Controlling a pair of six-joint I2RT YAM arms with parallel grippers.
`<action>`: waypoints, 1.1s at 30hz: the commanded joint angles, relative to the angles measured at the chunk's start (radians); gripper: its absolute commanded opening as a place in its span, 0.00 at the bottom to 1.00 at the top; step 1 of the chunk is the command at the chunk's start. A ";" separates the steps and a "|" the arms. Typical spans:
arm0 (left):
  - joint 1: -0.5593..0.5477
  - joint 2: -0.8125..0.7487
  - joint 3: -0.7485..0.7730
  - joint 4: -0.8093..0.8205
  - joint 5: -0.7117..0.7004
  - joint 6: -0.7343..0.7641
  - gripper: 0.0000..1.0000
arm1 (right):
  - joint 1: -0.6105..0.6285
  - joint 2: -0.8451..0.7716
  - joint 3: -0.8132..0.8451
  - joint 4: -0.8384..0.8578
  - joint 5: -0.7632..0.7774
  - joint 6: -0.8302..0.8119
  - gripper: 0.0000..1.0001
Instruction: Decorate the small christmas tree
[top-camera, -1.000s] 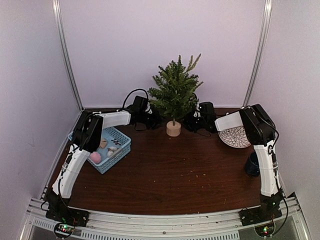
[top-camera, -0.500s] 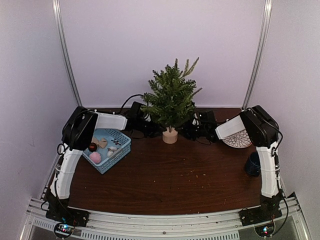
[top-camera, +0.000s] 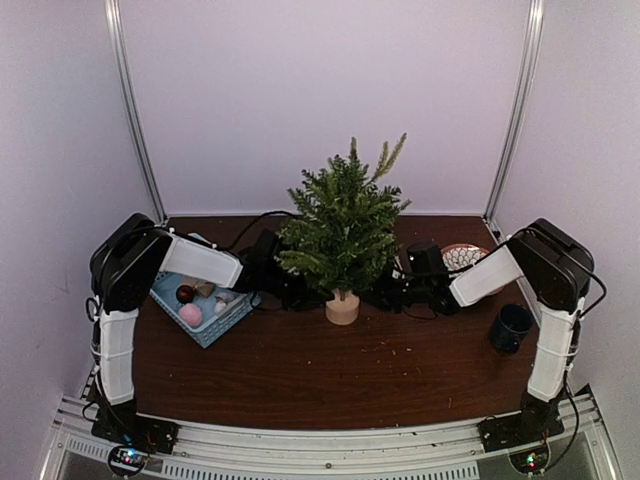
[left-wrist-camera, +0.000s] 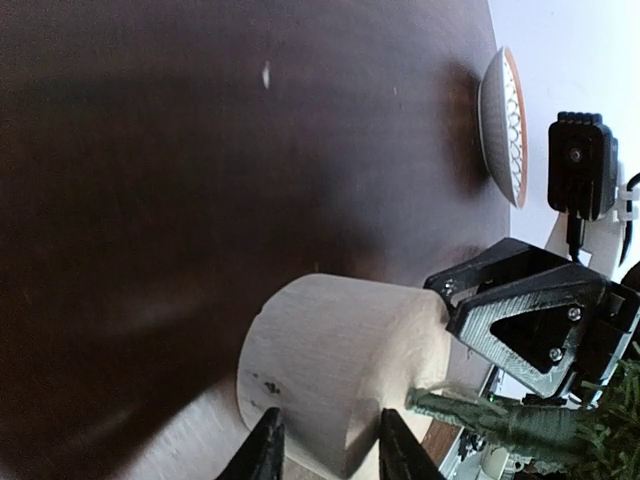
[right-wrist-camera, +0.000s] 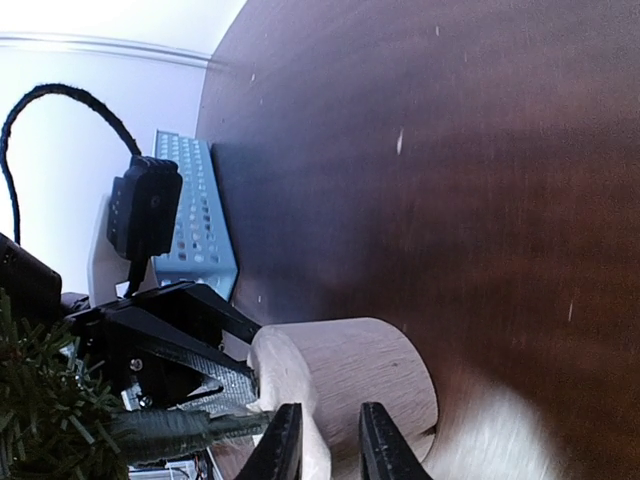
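Small christmas tree (top-camera: 343, 225) mid-table, left jaws and right jaws pinching its base (top-camera: 342, 309), basket (top-camera: 222, 326) leftward, open tabletop (top-camera: 330, 380) in front

Soft even light; motion-blurred wrist views

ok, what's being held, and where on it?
Probably the small christmas tree, low at its wooden base: left gripper and right gripper flank it from opposite sides. Whether either actually clamps cannot be told.

White arm links (top-camera: 116, 350), black joints (top-camera: 126, 270), black cables (right-wrist-camera: 55, 90).
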 joint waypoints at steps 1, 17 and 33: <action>-0.039 -0.044 -0.107 0.059 -0.030 -0.027 0.32 | 0.048 -0.080 -0.107 0.076 0.022 0.013 0.24; -0.027 -0.248 -0.214 0.017 -0.200 -0.048 0.60 | 0.011 -0.253 -0.202 0.046 0.157 -0.011 0.34; 0.261 -0.732 -0.285 -0.412 -0.411 0.069 0.73 | -0.240 -0.614 -0.236 -0.270 0.221 -0.165 0.45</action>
